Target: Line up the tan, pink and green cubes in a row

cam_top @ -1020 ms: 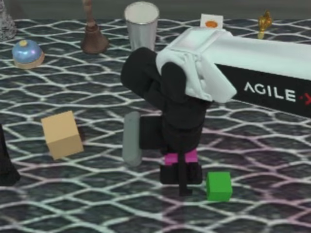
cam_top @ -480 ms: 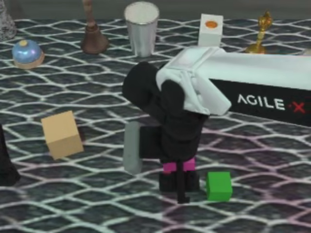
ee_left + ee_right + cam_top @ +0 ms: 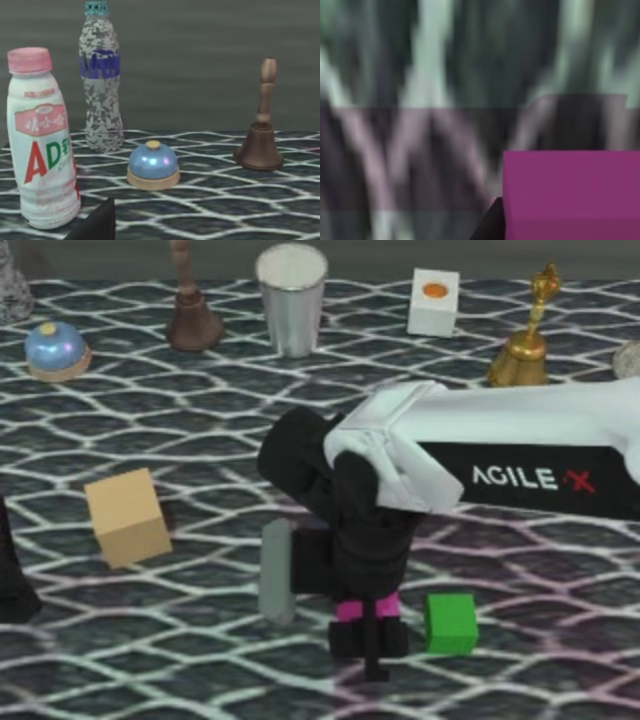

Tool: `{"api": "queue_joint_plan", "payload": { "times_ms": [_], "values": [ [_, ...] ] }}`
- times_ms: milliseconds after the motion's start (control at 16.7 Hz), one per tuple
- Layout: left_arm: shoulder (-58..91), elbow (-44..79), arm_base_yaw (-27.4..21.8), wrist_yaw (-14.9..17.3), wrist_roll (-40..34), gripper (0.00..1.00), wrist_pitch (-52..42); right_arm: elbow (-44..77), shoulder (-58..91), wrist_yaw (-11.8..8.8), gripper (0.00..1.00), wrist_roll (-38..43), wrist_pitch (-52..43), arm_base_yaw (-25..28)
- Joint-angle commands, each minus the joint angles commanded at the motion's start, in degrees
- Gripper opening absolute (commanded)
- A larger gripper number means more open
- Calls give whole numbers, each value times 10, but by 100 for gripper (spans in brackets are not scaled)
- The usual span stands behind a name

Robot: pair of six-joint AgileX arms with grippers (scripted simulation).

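The pink cube (image 3: 368, 608) is held in my right gripper (image 3: 369, 632), which is shut on it near the front of the table. In the right wrist view the pink cube (image 3: 570, 192) fills the lower corner beside one dark finger (image 3: 492, 226). Just to the right of that gripper sits the small green cube (image 3: 450, 623), a narrow gap away. The tan cube (image 3: 128, 516) rests alone on the left half of the table, turned at an angle. My left arm (image 3: 10, 580) is parked at the left edge; one finger (image 3: 97, 222) shows with bare table beside it.
Along the back stand a blue call bell (image 3: 57, 348), a brown wooden bell (image 3: 193, 315), a silver cup (image 3: 291, 295), a white block with an orange dot (image 3: 434, 300) and a golden bell (image 3: 525, 350). Two bottles (image 3: 42, 140) stand at the far left.
My right gripper has carried the pink cube toward the front edge and slightly left, closer to the green cube. The arm's shift uncovered the white block and golden bell.
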Motion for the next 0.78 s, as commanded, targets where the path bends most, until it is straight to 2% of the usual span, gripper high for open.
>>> {"api": "queue_joint_plan", "payload": {
  "times_ms": [780],
  "values": [
    [0,0,0,0,0,100,0,0,0,0,98,0,0,0]
  ]
}}
